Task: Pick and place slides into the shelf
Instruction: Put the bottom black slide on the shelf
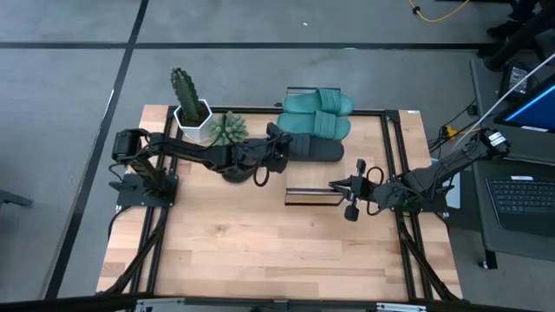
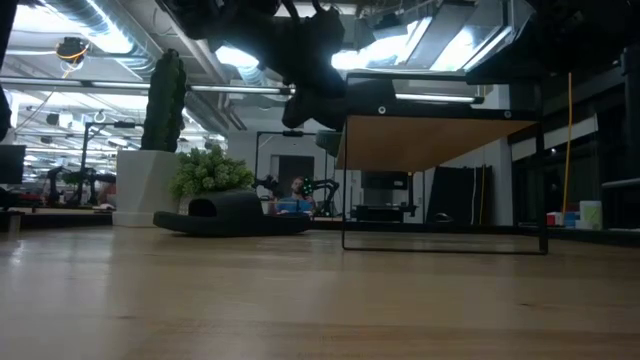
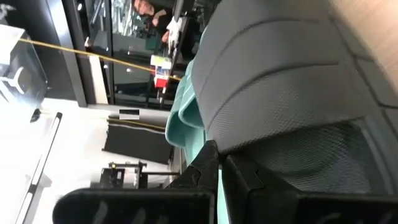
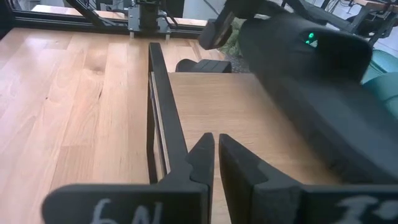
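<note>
Two teal slides (image 1: pixel 317 104) (image 1: pixel 319 126) lie side by side, soles down, on the far end of the shelf (image 1: pixel 312 176). Beside them is a black slide (image 1: pixel 319 149), on which my left gripper (image 1: pixel 279 144) is shut. The other black slide (image 2: pixel 230 213) rests sole-down on the table left of the shelf, under my left arm. My right gripper (image 1: pixel 336 185) hovers shut over the shelf's near end (image 4: pixel 249 112), touching nothing. My left gripper holds the black slide by its end toward the table's left (image 3: pixel 249 146), pinched between the two fingers. The fingers come nearly level from the left, along the slide. The slide reaches out over the shelf top beside the teal slide (image 3: pixel 183 109). Whether it rests there, I cannot tell.
A cactus in a white pot (image 1: pixel 187 100) and a small green plant (image 1: pixel 228 130) stand at the far left of the table, close to my left arm. A laptop (image 1: pixel 520 199) sits beyond the right edge. The near half of the tabletop (image 1: pixel 260 247) is bare wood.
</note>
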You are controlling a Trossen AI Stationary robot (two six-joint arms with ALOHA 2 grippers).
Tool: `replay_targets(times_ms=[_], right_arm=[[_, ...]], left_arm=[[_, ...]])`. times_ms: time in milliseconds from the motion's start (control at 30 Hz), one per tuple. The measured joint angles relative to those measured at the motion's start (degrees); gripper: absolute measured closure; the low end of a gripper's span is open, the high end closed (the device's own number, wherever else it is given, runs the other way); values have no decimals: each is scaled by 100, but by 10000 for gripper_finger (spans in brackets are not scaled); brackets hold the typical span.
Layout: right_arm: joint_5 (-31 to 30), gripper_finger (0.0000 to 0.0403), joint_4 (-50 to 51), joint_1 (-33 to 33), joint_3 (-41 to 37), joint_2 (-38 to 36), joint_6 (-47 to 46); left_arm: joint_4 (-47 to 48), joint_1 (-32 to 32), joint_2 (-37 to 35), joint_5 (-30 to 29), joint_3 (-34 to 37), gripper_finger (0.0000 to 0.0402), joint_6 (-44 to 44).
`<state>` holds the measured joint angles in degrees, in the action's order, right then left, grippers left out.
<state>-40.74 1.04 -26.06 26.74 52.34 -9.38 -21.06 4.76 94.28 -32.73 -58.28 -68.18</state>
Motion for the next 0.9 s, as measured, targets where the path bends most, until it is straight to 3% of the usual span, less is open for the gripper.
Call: replay_targets(times_ms=[900], right_arm=[[-5,375,-28,2,-4,4,46]], left_arm=[[-53,172,240,84,2,394,181]])
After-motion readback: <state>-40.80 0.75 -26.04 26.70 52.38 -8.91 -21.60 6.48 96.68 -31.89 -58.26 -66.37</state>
